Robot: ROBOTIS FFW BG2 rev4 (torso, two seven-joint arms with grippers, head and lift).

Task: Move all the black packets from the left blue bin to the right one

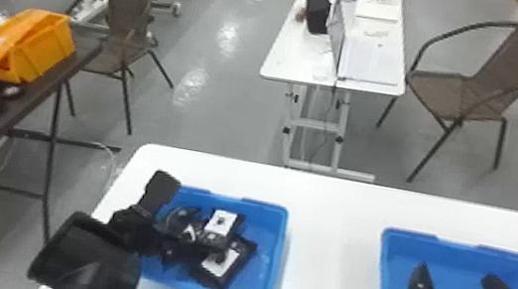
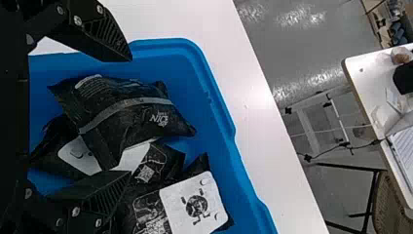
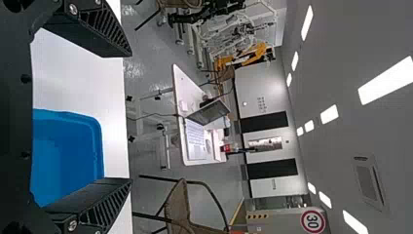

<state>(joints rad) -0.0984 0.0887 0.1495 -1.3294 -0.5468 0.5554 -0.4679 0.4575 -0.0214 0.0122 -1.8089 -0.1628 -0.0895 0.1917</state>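
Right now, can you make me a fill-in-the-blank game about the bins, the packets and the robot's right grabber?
The black packets lie in the blue bin on the robot's ____ side.
The right gripper is not shut but ____.
The table under the blue bin is coloured ____.
The bin on the dark table is coloured ____.

Missing words: left; open; white; orange.
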